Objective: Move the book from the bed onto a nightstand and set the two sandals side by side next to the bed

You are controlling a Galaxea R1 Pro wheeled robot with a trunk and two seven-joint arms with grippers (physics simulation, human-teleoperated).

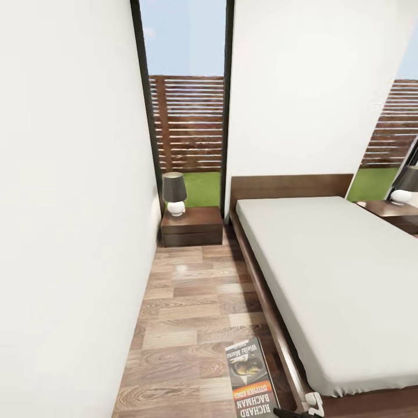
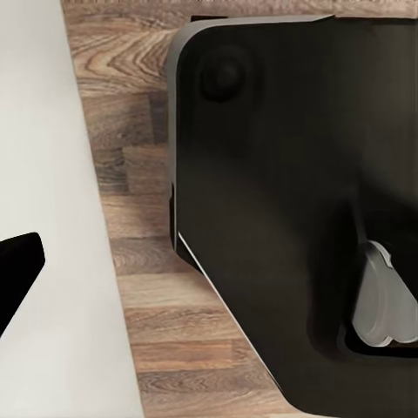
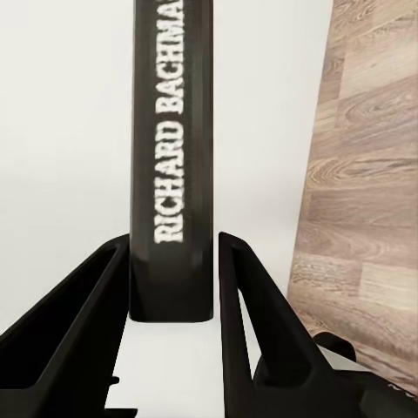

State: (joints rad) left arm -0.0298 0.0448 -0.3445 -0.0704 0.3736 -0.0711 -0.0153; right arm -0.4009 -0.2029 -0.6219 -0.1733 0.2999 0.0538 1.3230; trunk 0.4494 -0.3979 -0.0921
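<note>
Book (image 3: 171, 165) sits clamped edge-on between the right gripper (image 3: 171, 279) fingers, spine showing "RICHARD BACHMAN" in white, so that one's closed down on it pretty snug. From the head cam the same book (image 1: 251, 377) shows low in the frame, cover up, orange band and greyish picture visible, hanging over the wood floor (image 1: 186, 302) right beside the bed (image 1: 342, 278) frame's near corner. You can just catch a bit of the arm poking in at the bottom edge there.

Bed's got its dark frame, plain headboard and a bare pale mattress. Nightstand (image 1: 192, 225) is at the far end of the aisle, tucked between the wall and the headboard, with a little lamp (image 1: 174, 193) on top (dark shade, white round base). Second nightstand (image 1: 392, 212) peeks in on the other side of the bed, also with a lamp. Tall window (image 1: 186, 104) behind shows the slatted fence and grass.

Left wrist cam is mostly looking at the robot's dark base (image 2: 287, 200) over floor planks. One black fingertip shows at the edge, so I can't tell if the left gripper (image 2: 17, 270) is open or closed.
</note>
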